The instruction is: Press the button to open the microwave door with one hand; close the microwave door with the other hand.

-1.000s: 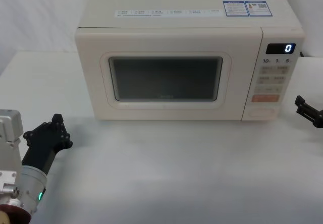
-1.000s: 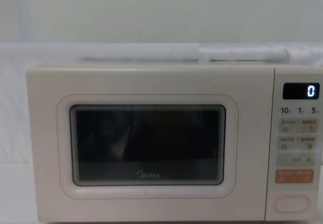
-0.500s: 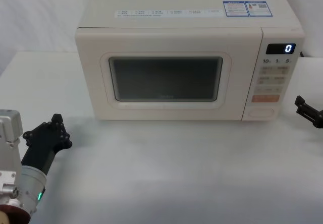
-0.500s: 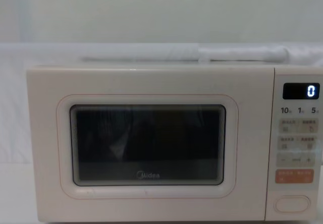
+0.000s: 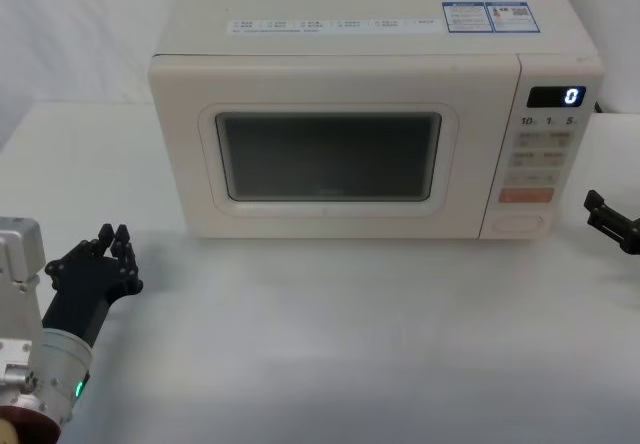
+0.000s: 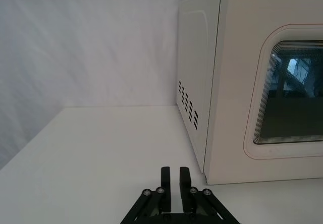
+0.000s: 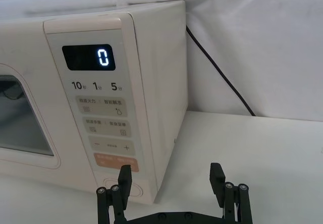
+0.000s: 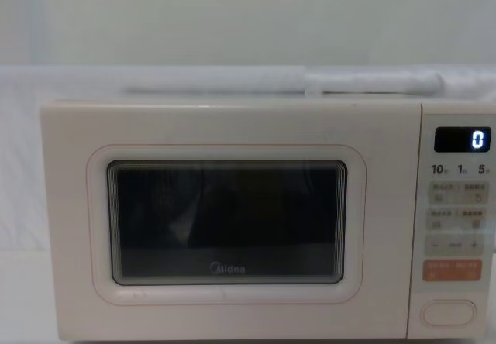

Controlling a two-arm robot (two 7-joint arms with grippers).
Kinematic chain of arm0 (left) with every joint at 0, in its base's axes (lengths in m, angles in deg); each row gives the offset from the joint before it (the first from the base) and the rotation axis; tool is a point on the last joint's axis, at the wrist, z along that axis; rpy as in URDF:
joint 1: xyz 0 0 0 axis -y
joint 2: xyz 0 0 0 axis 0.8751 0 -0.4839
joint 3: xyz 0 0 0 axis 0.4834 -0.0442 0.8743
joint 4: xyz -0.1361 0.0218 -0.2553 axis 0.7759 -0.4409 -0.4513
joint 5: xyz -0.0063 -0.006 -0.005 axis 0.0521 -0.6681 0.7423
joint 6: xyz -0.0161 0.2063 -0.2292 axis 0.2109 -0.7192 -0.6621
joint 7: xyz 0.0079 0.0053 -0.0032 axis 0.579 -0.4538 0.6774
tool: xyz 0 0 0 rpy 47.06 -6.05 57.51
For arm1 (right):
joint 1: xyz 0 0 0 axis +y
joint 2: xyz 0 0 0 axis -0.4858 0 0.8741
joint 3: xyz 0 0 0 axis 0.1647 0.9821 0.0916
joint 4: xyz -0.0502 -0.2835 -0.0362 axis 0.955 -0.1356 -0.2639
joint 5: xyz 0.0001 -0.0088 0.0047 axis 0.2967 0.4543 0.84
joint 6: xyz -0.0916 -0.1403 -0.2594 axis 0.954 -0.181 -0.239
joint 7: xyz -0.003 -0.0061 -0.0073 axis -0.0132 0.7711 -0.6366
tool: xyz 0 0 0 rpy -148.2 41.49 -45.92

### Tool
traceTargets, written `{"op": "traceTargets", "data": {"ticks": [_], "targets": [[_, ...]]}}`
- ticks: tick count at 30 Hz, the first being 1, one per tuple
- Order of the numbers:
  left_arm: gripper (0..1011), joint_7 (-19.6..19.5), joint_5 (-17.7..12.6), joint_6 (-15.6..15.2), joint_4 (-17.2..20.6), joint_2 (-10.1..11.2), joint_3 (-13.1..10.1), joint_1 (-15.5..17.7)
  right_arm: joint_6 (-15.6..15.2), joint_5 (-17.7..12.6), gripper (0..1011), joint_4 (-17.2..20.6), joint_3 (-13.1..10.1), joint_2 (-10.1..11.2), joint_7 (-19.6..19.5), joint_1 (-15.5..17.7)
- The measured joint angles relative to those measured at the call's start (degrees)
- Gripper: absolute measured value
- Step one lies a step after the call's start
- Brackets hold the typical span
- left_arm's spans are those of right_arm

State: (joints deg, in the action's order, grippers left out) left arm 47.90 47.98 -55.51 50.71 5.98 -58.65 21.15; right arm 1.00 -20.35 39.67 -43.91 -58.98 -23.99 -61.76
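The microwave door [image 5: 330, 154], wide and smooth cream, faces the robot, shut. The left gripper [image 6: 175, 175] has narrow fingers; the right gripper [image 7: 170, 176] has wide fingers beside the oval button [image 8: 448, 313].

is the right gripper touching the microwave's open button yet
No, the right gripper hangs open short of the oval button, off the microwave's right front corner.

Left gripper [image 5: 113, 235] fingers now show as two close tips side by side, versus one tip earlier.
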Motion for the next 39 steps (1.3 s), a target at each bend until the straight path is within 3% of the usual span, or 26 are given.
{"op": "traceTargets", "data": {"ticks": [26, 30, 39], "targets": [[925, 0.0, 0.0, 0.0, 0.0, 0.0, 0.0, 0.0, 0.0, 0.0, 1002, 0.0, 0.0, 0.0, 0.0, 0.0], [1001, 0.0, 0.0, 0.0, 0.0, 0.0, 0.0, 0.0, 0.0, 0.0, 1002, 0.0, 0.0, 0.0, 0.0, 0.0], [1001, 0.0, 0.0, 0.0, 0.0, 0.0, 0.0, 0.0, 0.0, 0.0, 1002, 0.0, 0.0, 0.0, 0.0, 0.0]]}}
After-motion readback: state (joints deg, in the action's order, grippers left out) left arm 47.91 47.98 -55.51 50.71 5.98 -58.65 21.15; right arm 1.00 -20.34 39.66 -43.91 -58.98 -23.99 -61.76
